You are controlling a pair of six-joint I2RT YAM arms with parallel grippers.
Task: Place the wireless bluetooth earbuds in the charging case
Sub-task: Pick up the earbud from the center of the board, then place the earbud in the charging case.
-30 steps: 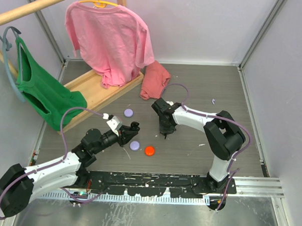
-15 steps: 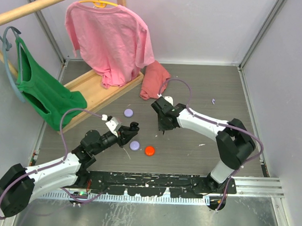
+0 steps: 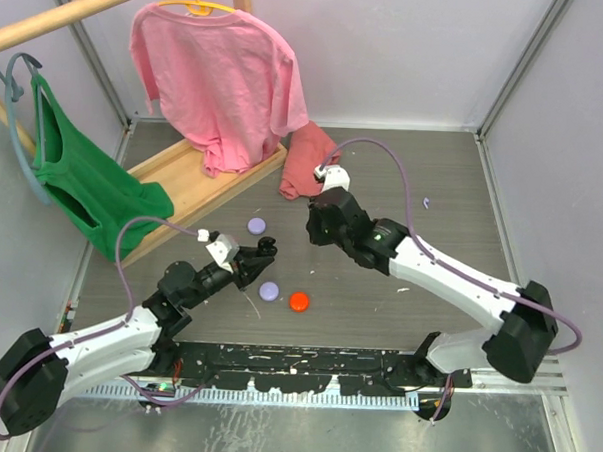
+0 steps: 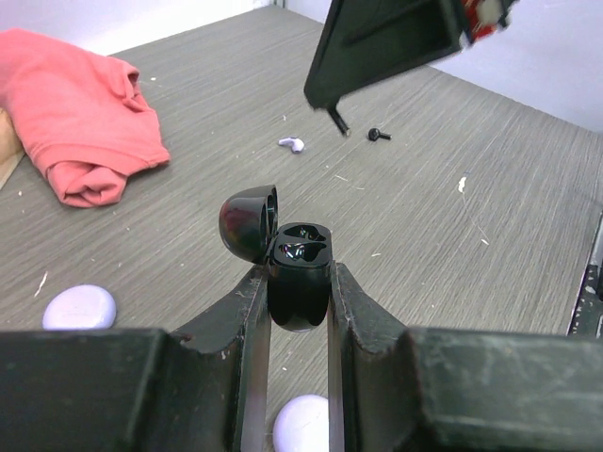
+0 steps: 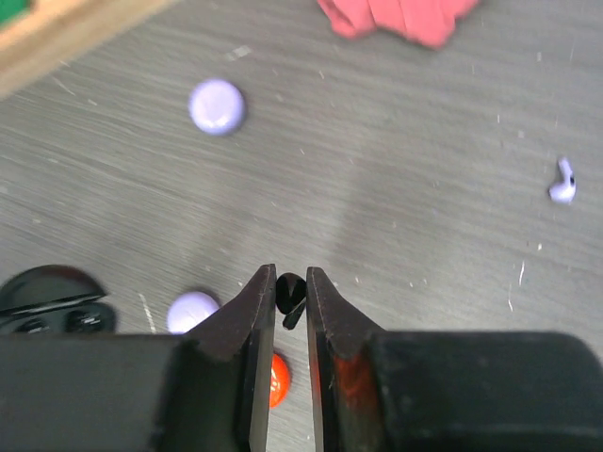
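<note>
While the left gripper (image 4: 298,271) is clamped on the black charging case (image 4: 300,299), one finger against each side of its body, the case sits upright above the table (image 4: 490,217) with its domed lid (image 4: 248,224) swung open to the left. Two glossy wells show inside the case; whether either is filled cannot be told. Right gripper (image 5: 288,278): jaws drawn almost together on a black earbud (image 5: 289,296), which is pinched between the fingertips and carried clear of the table. Seen from the top camera, this gripper hangs to the right of the held case, near it but not touching. A second black earbud (image 4: 379,135) and a lavender earbud (image 4: 293,144) lie loose on the table, both well apart from the case. Round pucks rest on the table around the left gripper: one lavender puck (image 3: 256,225) beyond it, another lavender puck (image 3: 270,291) just on its near side, and an orange-red puck (image 3: 299,301) beside the latter. A folded salmon cloth (image 3: 309,161) lies farther back.
</note>
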